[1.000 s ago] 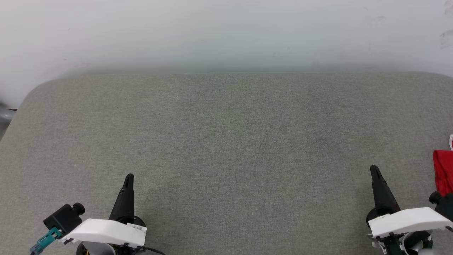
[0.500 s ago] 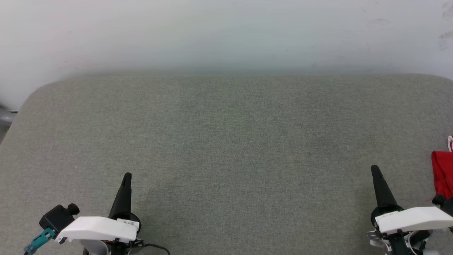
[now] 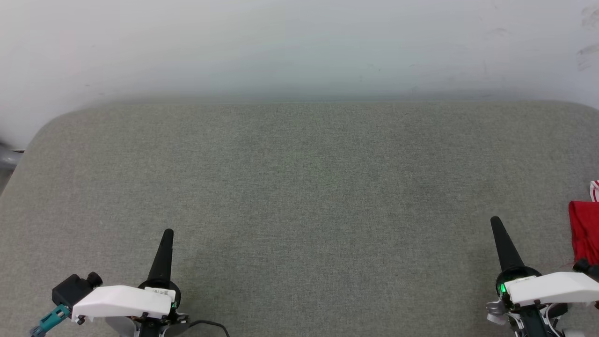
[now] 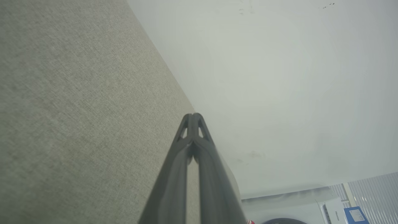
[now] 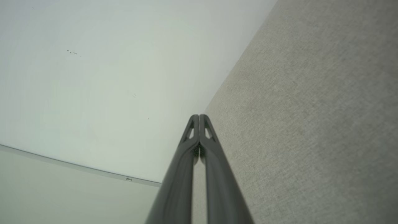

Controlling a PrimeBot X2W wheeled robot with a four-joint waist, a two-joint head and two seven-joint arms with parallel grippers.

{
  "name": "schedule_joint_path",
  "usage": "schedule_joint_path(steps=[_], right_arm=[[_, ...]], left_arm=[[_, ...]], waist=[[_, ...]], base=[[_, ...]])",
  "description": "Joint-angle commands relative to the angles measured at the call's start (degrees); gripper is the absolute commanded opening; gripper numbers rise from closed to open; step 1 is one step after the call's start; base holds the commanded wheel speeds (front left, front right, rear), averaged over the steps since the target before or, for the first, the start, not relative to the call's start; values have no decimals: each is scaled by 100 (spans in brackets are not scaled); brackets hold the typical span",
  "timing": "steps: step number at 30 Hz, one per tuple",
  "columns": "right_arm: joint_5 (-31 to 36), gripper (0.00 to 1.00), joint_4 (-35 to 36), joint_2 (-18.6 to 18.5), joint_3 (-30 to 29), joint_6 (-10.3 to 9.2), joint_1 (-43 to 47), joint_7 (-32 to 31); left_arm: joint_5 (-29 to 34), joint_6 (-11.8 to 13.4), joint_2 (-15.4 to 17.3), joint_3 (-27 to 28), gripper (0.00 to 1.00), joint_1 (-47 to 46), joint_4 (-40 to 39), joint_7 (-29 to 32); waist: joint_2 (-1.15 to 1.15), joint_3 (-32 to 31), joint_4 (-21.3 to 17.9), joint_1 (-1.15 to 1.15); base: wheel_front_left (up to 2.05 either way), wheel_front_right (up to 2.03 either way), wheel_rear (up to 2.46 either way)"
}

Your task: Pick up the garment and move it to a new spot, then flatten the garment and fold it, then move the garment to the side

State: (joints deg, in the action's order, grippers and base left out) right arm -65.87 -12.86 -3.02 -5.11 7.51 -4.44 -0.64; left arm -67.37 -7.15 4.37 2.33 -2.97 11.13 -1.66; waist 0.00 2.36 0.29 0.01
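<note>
Two grippers here: left gripper (image 3: 168, 234) and right gripper (image 3: 495, 222), each with both dark fingers pinched fully together, holding nothing. One red cloth garment with striped trim (image 3: 582, 229) lies at the right edge of one gray woven-fabric tabletop (image 3: 299, 187), near the right gripper.

A grey fabric pad (image 3: 299, 187), its 2 far corners rounded, meets a white wall (image 3: 299, 47). A grey object (image 3: 7, 158) shows past its left edge. Beyond the pad, a white appliance (image 4: 331, 211) stands beside a blue box (image 4: 356, 215).
</note>
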Motion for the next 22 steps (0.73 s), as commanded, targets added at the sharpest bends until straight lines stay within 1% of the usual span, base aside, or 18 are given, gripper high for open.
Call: schedule_joint_path(steps=[1,22], right_arm=[[-188,0,30,13,-28,-2,-123,-50],[-1302,0,-39,17,-81,-3,-179,-301]], left_arm=[[-184,-30,7,32,0,-151,-15,52],[-1284,-33,-15,135,0,-245,120,352]], waist=[[0,-8,-1,0],[0,-90,-12,-1]], base=[[0,0,0],[0,0,0]])
